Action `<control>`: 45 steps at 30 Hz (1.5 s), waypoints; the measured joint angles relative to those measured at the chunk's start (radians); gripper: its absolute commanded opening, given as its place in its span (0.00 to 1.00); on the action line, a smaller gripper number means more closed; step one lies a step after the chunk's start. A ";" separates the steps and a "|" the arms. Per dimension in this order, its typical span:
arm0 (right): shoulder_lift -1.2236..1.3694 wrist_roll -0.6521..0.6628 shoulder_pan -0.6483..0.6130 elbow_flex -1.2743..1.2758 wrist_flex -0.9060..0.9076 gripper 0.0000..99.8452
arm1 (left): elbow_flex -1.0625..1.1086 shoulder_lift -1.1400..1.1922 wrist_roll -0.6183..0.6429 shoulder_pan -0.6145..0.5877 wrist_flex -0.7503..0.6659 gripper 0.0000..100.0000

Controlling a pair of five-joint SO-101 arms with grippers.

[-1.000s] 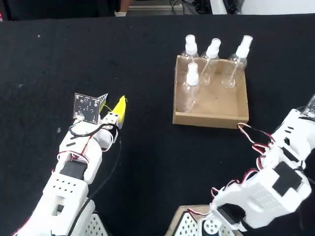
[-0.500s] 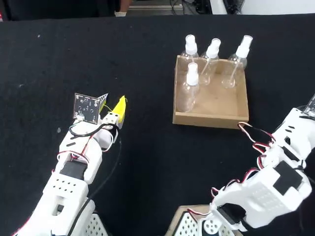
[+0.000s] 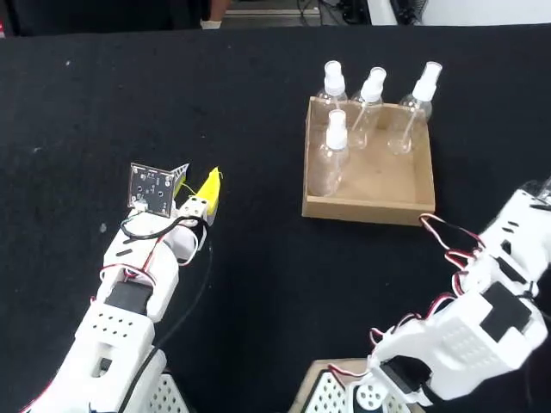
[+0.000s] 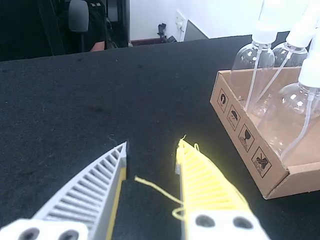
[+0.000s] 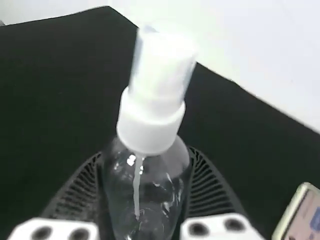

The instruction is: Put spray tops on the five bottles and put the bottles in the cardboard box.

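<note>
Right gripper (image 5: pixel 146 156) clamps bottle (image 5: pixel 145 187) (capped) — left gripper (image 4: pixel 152 145) agape.

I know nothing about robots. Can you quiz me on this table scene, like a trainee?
1. How many clear plastic bottles with white spray tops stand in the brown cardboard box? A two, B four, C five.
2. True or false: the left pincer is shut on a bottle.
3. Fill in: the right pincer grips a clear spray-topped ___.
Key: 1 B. 2 false, it is open and empty. 3 bottle.
</note>
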 measured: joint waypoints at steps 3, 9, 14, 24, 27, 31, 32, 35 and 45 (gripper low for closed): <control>-0.055 -0.048 0.014 0.000 0.068 0.01 | 0.000 0.000 0.000 0.000 0.000 0.16; -0.359 -0.060 -0.015 0.000 0.474 0.01 | 0.000 0.000 0.000 0.000 0.000 0.16; -0.612 -0.069 -0.104 -0.049 0.816 0.01 | 0.000 0.000 0.000 0.000 0.000 0.16; -1.020 -0.069 -0.354 0.123 0.902 0.01 | 0.000 0.000 0.000 0.000 0.000 0.16; -1.135 -0.068 -0.460 0.226 0.902 0.01 | 0.000 0.000 0.000 0.000 0.000 0.16; -1.198 -0.069 -0.542 0.354 0.829 0.01 | 0.000 0.000 0.000 0.000 0.000 0.16; -1.200 -0.068 -0.551 0.385 0.798 0.01 | 0.000 0.000 0.000 0.000 0.000 0.16; -1.200 -0.069 -0.557 0.480 0.675 0.01 | 0.000 0.000 0.000 0.000 0.000 0.16; -1.200 -0.069 -0.560 0.638 0.431 0.01 | 0.000 0.000 0.000 0.000 0.000 0.16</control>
